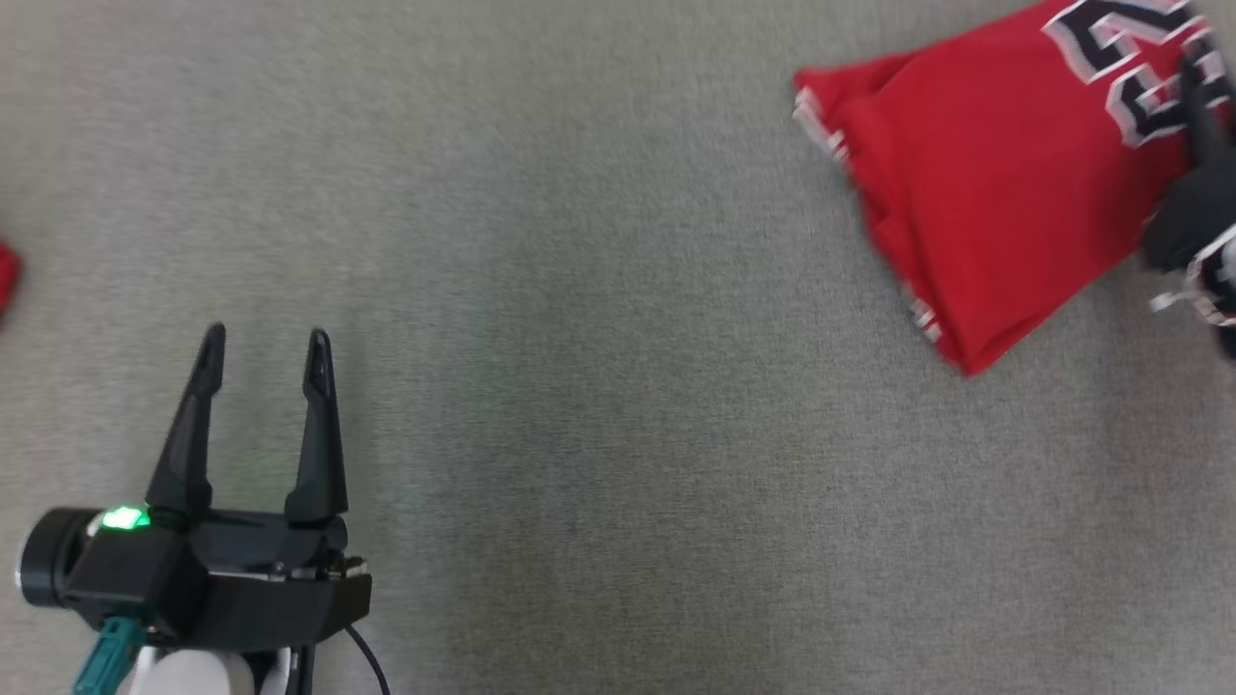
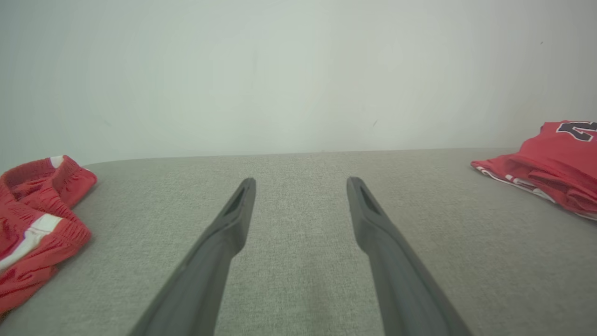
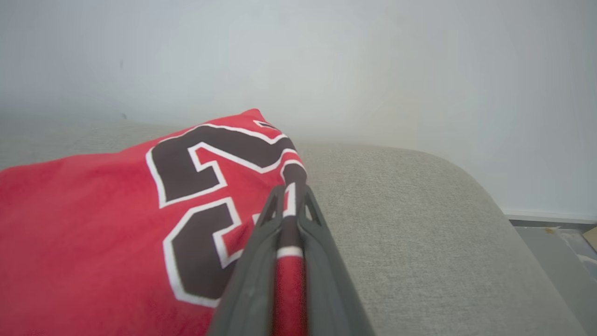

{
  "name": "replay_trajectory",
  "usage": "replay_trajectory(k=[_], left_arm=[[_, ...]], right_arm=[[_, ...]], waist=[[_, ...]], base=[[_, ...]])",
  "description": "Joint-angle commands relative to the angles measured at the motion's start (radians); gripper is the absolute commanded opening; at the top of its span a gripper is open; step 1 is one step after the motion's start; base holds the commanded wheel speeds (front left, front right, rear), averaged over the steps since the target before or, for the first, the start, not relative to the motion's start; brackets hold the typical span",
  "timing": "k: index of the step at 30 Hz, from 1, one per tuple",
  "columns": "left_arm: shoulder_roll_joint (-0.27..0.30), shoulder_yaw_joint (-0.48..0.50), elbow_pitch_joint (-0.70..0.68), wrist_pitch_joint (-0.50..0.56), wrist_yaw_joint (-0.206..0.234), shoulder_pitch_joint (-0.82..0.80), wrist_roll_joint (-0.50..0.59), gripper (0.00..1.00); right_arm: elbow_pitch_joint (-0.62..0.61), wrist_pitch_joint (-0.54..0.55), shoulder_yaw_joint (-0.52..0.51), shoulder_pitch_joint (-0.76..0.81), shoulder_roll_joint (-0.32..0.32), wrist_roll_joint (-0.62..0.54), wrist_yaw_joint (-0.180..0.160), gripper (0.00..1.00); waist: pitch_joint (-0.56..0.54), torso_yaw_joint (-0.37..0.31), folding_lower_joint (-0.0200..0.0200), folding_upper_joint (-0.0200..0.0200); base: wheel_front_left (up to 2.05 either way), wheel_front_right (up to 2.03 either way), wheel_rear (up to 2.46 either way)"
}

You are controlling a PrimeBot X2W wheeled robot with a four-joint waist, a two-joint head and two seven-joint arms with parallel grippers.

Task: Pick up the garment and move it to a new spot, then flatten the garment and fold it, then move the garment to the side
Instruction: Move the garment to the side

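Observation:
The garment (image 1: 995, 183) is a red jersey with black, white-edged numbers, lying folded in layers at the far right of the grey surface. It also shows at the right edge of the left wrist view, garment (image 2: 555, 163). My right gripper (image 1: 1197, 116) reaches onto its right side. In the right wrist view that gripper (image 3: 291, 191) is shut on the edge of the garment (image 3: 93, 224), with red and white cloth pinched between the fingers. My left gripper (image 1: 266, 336) stands open and holds nothing at the lower left, far from the jersey, its fingers (image 2: 233, 224) spread just above the surface.
A second red cloth with white stripes (image 2: 37, 219) lies crumpled at the far left, barely showing at the head view's left edge (image 1: 5, 275). The grey fabric surface (image 1: 618, 386) ends at a pale wall. On the right its rounded edge drops to the floor (image 3: 555, 242).

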Motion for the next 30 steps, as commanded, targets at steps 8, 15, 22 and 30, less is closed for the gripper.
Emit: replay_trajectory(k=[8, 15, 22, 30], left_arm=[[0.030, 0.000, -0.111, -0.003, 0.002, -0.046, 0.009, 1.00], [0.050, -0.020, -0.193, -0.003, 0.002, -0.071, 0.023, 1.00], [0.064, -0.020, -0.215, -0.003, 0.002, -0.082, 0.025, 1.00], [0.059, -0.002, -0.206, -0.002, 0.002, -0.075, 0.020, 1.00]], right_arm=[[-0.104, 0.067, -0.041, -0.082, -0.137, -0.021, -0.003, 0.00], [-0.193, 0.142, -0.072, -0.109, -0.238, -0.027, -0.003, 0.00], [-0.264, 0.194, -0.130, -0.083, -0.300, -0.036, -0.003, 0.00], [-0.321, 0.244, -0.202, -0.034, -0.281, -0.086, -0.003, 0.33]], waist=[[0.191, -0.124, -0.0003, -0.0002], [0.250, -0.138, -0.0003, -0.0002], [0.289, -0.128, -0.0003, -0.0002], [0.288, -0.120, -0.0003, -0.0002]], base=[[0.00, 0.00, 0.00], [0.00, 0.00, 0.00], [0.00, 0.00, 0.00], [0.00, 0.00, 0.00]])
